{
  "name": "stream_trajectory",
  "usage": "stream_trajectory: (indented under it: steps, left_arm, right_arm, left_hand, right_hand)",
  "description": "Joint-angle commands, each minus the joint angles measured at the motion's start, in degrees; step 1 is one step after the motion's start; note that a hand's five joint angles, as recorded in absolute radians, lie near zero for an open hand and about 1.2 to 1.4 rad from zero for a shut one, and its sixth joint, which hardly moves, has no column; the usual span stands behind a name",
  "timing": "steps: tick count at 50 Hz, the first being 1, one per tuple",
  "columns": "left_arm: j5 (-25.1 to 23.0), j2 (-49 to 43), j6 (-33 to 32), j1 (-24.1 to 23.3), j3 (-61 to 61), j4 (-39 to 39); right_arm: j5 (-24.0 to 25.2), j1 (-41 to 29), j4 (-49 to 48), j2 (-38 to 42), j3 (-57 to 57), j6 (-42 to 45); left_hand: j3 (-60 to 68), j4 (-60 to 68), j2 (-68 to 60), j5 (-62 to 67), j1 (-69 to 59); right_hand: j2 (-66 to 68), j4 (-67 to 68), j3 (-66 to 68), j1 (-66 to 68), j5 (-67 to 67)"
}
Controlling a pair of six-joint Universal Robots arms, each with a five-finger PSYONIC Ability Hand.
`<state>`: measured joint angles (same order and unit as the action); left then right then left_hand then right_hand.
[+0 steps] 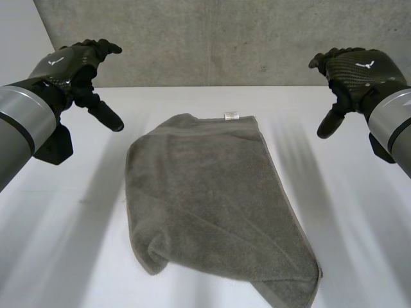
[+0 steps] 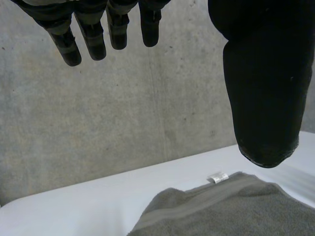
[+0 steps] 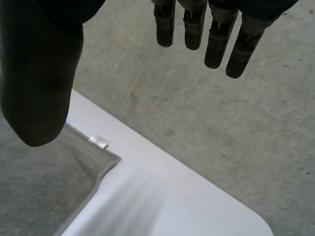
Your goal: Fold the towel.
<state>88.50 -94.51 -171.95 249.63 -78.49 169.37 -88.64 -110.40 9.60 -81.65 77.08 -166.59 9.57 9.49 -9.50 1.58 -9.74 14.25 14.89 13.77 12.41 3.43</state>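
A grey-brown towel [image 1: 212, 205] lies loosely spread out in the middle of the white table [image 1: 58, 256], with a small white label [image 1: 231, 116] on its far edge. My left hand [image 1: 74, 67] hovers above the table's far left, apart from the towel, open and empty. My right hand [image 1: 356, 74] hovers at the far right, likewise open and empty. In the left wrist view the fingers [image 2: 93, 34] are straight, and the towel [image 2: 231, 211] with its label [image 2: 218, 177] lies below the thumb. In the right wrist view the fingers [image 3: 216, 39] are straight and the towel's far corner [image 3: 44, 182] lies under the thumb.
A bare concrete wall [image 1: 218, 38] stands right behind the table's far edge. A rounded table corner [image 3: 246, 216] appears in the right wrist view. White tabletop lies on both sides of the towel.
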Motion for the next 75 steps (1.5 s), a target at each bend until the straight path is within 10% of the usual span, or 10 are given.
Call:
stream_trajectory:
  steps: [1, 19, 31, 53, 61, 63, 66, 75]
  left_arm:
    - [-0.1, -3.0, -3.6, 0.0, -1.0, -0.2]
    - [-7.5, -9.5, -13.0, 0.6, -13.1, 5.3]
    - [-15.6, -14.2, -14.3, 4.5, -20.3, 14.1]
    - [-20.4, -14.2, -29.1, 5.4, -30.1, 14.7]
    - [-20.5, -14.6, -29.0, 4.7, -30.6, 14.8]
    - [-20.5, -15.0, -29.0, 4.5, -30.5, 15.4]
    - [-20.4, -15.2, -28.9, 4.2, -30.1, 16.9]
    - [-20.0, -15.3, -28.2, 1.6, -28.6, 22.9]
  right_arm:
    - [-0.1, -2.0, 4.7, 1.1, 0.7, 4.2]
    - [9.1, -4.0, 2.7, 2.5, 20.4, 4.4]
    - [8.8, -3.9, -13.1, 2.5, 35.8, 4.3]
    - [8.9, -3.8, -14.0, 2.6, 41.2, 4.3]
    - [8.7, -3.9, -17.9, 3.8, 42.4, 4.4]
    - [8.3, -3.8, -20.9, 3.6, 42.6, 4.7]
    - [7.2, -3.9, -23.3, 3.6, 42.5, 5.4]
    - [6.5, -3.9, -24.5, 6.5, 39.3, 9.2]
  left_hand:
    - [0.8, 0.9, -0.9, -1.2, -0.6]
    - [2.8, 2.9, -2.9, 0.8, -2.7]
    - [4.0, 4.1, -4.1, 2.0, -3.8]
    - [4.5, 4.6, -4.6, 2.5, -4.3]
    - [21.2, 21.2, -21.2, 19.2, -21.0]
    - [47.9, 48.0, -48.0, 45.9, -47.7]
    - [67.3, 67.4, -67.4, 65.3, -67.2]
    - [70.4, 70.5, -70.5, 68.4, -70.3]
  right_hand:
    - [-4.3, -4.9, -3.8, -2.4, -3.4]
    - [-3.8, -4.5, -3.4, -2.0, -3.0]
    - [8.1, 7.5, 8.6, 10.0, 8.9]
    - [4.9, 4.3, 5.4, 6.8, 5.7]
    - [42.9, 42.3, 43.4, 44.8, 43.7]
    - [65.7, 65.0, 66.1, 67.5, 66.5]
    - [65.7, 65.1, 66.2, 67.6, 66.6]
    - [65.7, 65.1, 66.2, 67.6, 66.6]
